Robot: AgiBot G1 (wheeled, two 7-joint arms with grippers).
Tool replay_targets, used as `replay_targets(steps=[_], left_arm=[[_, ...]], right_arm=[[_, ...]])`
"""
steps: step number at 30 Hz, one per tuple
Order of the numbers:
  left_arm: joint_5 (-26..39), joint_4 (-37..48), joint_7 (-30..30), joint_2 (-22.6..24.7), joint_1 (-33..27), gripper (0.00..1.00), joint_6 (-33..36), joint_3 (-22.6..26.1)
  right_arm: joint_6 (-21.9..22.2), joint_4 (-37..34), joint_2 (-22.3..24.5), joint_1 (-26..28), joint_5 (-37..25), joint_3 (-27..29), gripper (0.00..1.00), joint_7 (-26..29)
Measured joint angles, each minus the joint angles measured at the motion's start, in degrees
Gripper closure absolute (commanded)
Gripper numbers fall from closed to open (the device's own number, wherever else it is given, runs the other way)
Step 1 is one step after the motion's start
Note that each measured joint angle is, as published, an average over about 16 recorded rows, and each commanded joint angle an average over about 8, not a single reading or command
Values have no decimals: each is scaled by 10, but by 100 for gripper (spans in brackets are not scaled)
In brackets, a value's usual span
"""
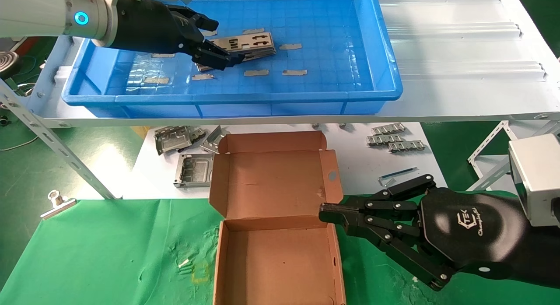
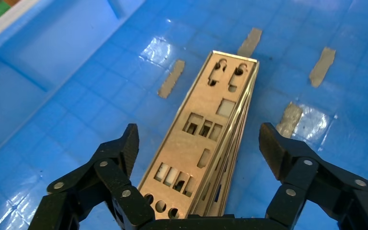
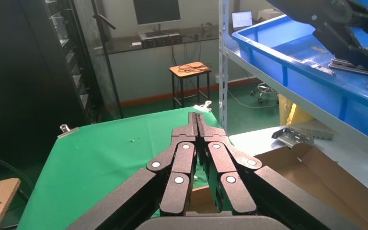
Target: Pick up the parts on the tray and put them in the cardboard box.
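Left gripper (image 2: pixel 199 143): inside the tray (image 1: pixel 385 84), over its left half. Jaws spread wide, one finger on each long side of the stack of plates (image 2: pixel 206 143), neither pad touching metal. Nothing is held.

Stack of plates: several thin punched plates lying flat on the tray floor, edges slightly fanned rather than flush. The near end of the stack sits under the gripper's palm; the far end points toward the tray's centre.

Strips (image 2: pixel 172 78): small grey tape-like pieces scattered on the tray floor around the stack, some just beside it.

Cardboard box (image 1: pixel 275 252): open and empty, on the green cloth (image 1: pixel 100 252) below and in front of the tray, lid folded back toward the tray.

Right gripper (image 1: pixel 326 213): fingers pressed together, tip touching or just beside the box's right wall at the lid hinge; which of the two cannot be told. Idle.

Brackets (image 1: pixel 183 141): bulkier folded metal pieces on the white table below the tray, behind the box.

Risks, as judged:
- The fanned stack may shear when the jaws close, so only some plates lift and the rest slide back into the tray.
- Thin plates lying flat give the pads little edge to catch; the pads could ride over the top plate and close on nothing.
- A grip near one end would leave the long plates drooping, and they might clip the tray's front rim on the way to the box.
- A strip could be picked up along with the stack.
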Motion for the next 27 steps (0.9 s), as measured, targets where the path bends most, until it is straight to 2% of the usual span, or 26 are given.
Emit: replay_targets(steps=[15,27], left_arm=[[8,-9,-12,4,8,97,-21,6],[5,-18,-13,3,6,99,-28,5]], right_arm=[[0,0,0,0,0,0,100,0],[0,0,0,0,0,0,100,0]])
